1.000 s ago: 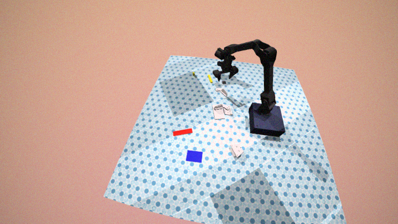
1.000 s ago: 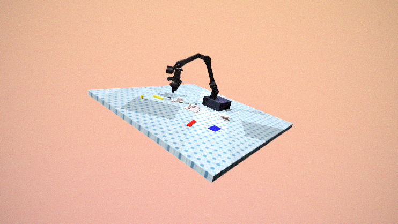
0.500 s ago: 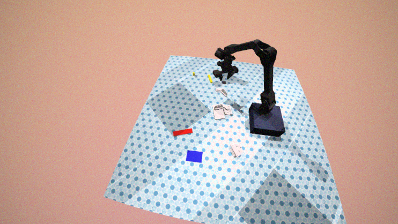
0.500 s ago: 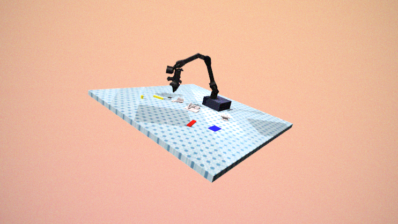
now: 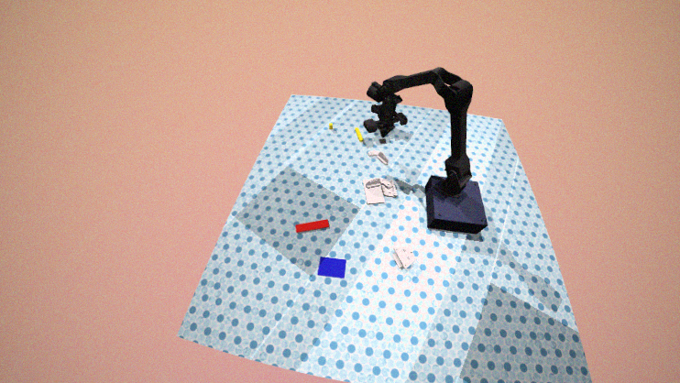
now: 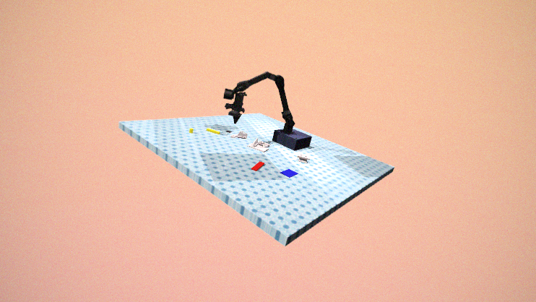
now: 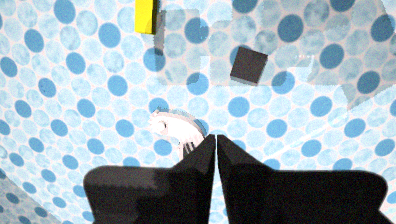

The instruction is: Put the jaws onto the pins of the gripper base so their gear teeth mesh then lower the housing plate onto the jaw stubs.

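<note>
1. Gripper (image 5: 384,135) (image 6: 235,122) (image 7: 215,140), mine: fingertips together, nothing between them, poised above the table, presumably clear of the parts before a grasp.
2. Loose jaw (image 5: 378,156) (image 6: 240,135) (image 7: 176,125), white and curved, with a round stub near one end; it lies apart from the assembly, so I judge it awaits fitting. My fingers partly mask it in the wrist view.
3. Gripper base (image 5: 375,196) (image 6: 261,149), pale and flat, apparently bearing the other jaw; tooth mesh unreadable.
4. Small white piece (image 5: 404,257) (image 6: 303,159), probably the housing plate, set well aside.
</note>
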You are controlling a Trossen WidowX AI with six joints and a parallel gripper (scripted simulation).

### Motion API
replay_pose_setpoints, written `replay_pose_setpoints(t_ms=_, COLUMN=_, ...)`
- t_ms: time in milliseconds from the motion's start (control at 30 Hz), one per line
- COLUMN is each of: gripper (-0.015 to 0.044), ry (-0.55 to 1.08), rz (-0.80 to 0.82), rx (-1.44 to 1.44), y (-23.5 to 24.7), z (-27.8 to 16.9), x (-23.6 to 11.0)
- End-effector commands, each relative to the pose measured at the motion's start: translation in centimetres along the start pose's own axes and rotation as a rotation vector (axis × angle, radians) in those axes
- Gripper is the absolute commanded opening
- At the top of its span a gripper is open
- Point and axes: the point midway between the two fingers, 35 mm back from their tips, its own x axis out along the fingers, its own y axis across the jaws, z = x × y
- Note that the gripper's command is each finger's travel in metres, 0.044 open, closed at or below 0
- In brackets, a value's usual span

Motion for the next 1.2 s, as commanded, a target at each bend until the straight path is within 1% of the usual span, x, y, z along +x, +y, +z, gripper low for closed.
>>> replay_pose_setpoints(t_ms=0, gripper=0.0000, ry=0.000, rz=0.000, rx=0.000, y=0.00, z=0.00, x=0.00)
replay_pose_setpoints(t_ms=333, gripper=0.0000, ry=0.000, rz=0.000, rx=0.000, y=0.00, z=0.00, x=0.00)
replay_pose_setpoints(t_ms=900, gripper=0.0440, ry=0.000, rz=0.000, rx=0.000, y=0.00, z=0.00, x=0.00)
replay_pose_setpoints(t_ms=1167, gripper=0.0440, ry=0.000, rz=0.000, rx=0.000, y=0.00, z=0.00, x=0.00)
